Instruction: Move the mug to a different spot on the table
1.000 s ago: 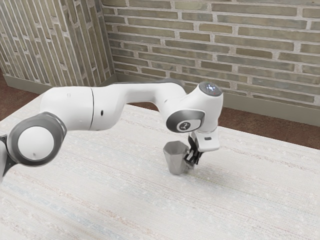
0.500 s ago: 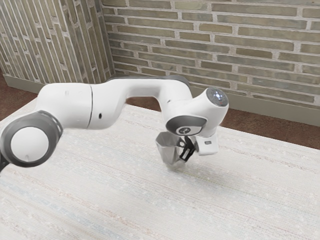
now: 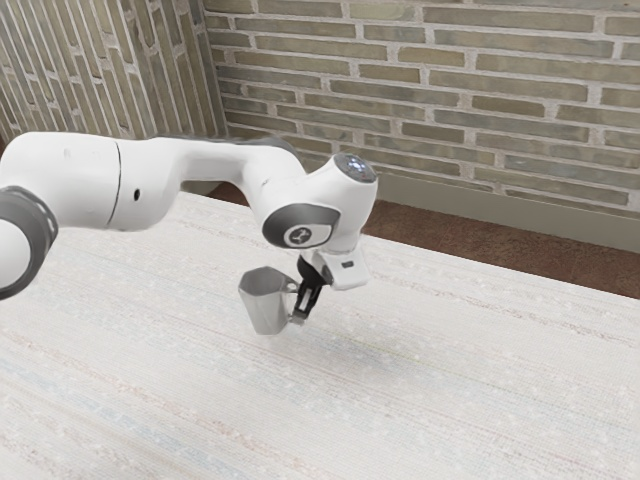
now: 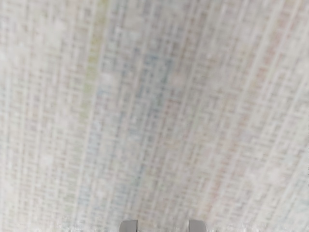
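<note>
Gripper point(image 3: 304, 302) pinching mug point(image 3: 264, 300), mug hanging at exterior view's left of it, over table point(image 3: 480, 390)

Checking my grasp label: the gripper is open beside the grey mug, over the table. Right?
Not open. In the exterior view, the gripper is shut on the mug, gripping the side toward that view's right. The rest holds: the mug is grey and over the table.

Note the mug point(image 3: 264, 300): grey, faceted walls, tapering to a narrower base, open top up w/ a slight tilt. It appears raised just off the table point(image 3: 480, 390), faint shadow below it. The gripper point(image 3: 303, 298) clamps its side toward the exterior view's right.
</note>
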